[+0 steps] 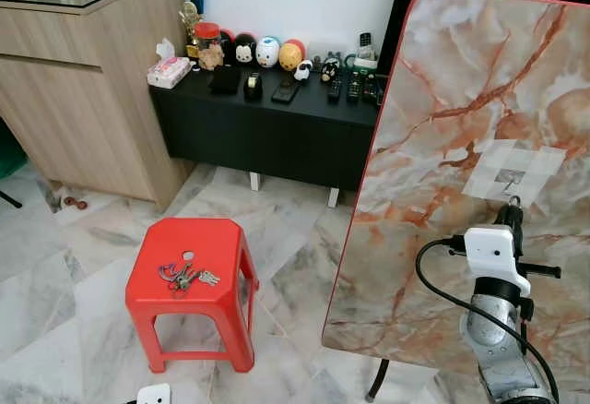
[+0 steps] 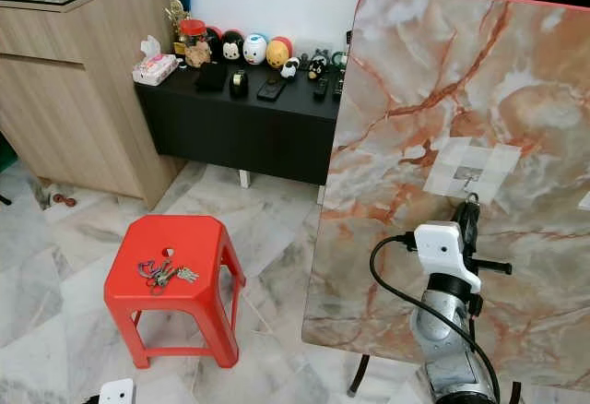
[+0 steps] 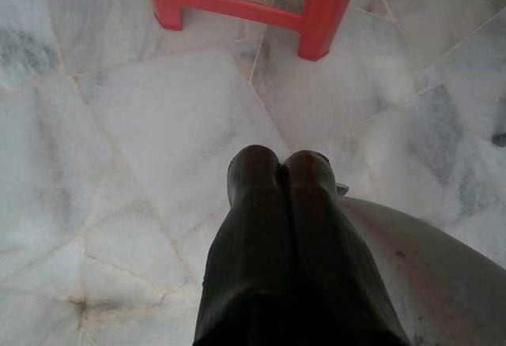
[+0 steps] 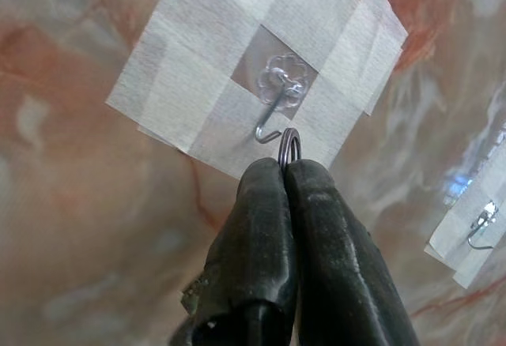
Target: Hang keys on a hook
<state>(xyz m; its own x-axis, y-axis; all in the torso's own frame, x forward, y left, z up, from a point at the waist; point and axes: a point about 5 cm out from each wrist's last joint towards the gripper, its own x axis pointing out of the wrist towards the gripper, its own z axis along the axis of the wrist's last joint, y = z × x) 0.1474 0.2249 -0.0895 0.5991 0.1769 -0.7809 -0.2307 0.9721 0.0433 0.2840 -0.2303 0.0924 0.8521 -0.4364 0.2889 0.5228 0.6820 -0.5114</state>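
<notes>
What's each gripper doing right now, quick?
Left gripper: jaws shut, holding nothing, hanging over the floor.
Right gripper: jaws shut on a key ring, right beside the hook.

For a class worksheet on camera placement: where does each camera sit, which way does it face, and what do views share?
Left and right eye: head, facing forward and down at stool, board; right arm shows.
Left wrist: down at floor; shut left end effector.
Right wrist: toward hook; right end effector pinches ring.
Shared: hook.

Keys lie on the red stool (right gripper just below the taped hook).
</notes>
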